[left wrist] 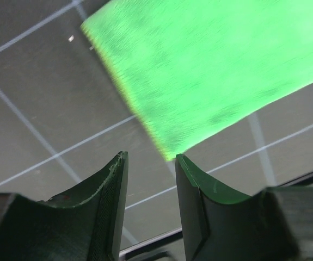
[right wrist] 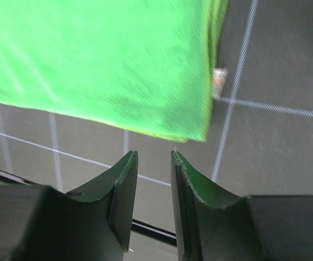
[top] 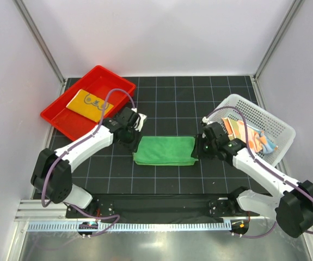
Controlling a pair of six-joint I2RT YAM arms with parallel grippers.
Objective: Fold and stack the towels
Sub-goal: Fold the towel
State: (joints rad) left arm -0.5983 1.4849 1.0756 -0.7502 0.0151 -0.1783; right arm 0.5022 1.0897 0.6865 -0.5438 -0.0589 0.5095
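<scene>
Left gripper [left wrist: 151, 159]: fingers apart, nothing between them, only the gridded mat [top: 167, 98] visible through the gap. The tips stand just short of a corner of the green towel [top: 164, 150], not touching it. Right gripper [right wrist: 154, 155]: fingers likewise apart and empty, tips just off the opposite end of the same towel. Both wrists are pitched down toward the mat. The left arm [top: 85, 144] reaches forward and inward from its base to the towel's left end. The right arm [top: 259, 166] mirrors it to the towel's right end. The green towel lies flat as a rectangle at the centre of the mat, between the two grippers. Count: two arms, two grippers, three towels. The yellow-orange towel [top: 89, 103] lies in one red tray [top: 55, 117] at the far left. The striped towel [top: 249, 136] lies bunched in one white basket [top: 278, 122] at the right, beside the right arm.
</scene>
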